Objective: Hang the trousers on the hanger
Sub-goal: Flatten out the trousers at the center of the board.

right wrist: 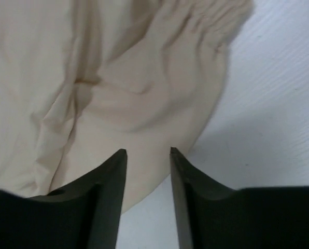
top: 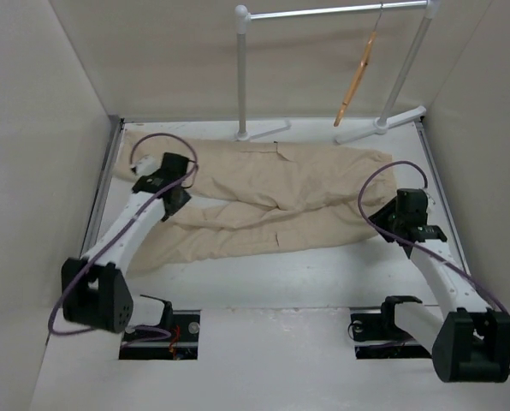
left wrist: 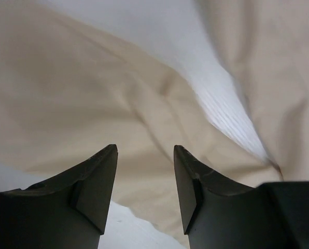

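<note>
Top view: both arms reach out low. The left gripper (top: 174,202) is over the legs of the rumpled beige cotton trousers (top: 281,197), which are spread on the white bench (top: 323,274). The right gripper (top: 399,220) is at their opposite end.
Left wrist: jaws apart, creased cloth underneath.
Right wrist: jaws apart too, over the gathered edge.

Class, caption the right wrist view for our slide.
Open right gripper above the edge of the beige trousers on a white table.

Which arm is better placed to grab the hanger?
Right: the hanger hangs toward the right end of the rack, nearer the right hand; the left hand is over the trousers, far left.
</note>
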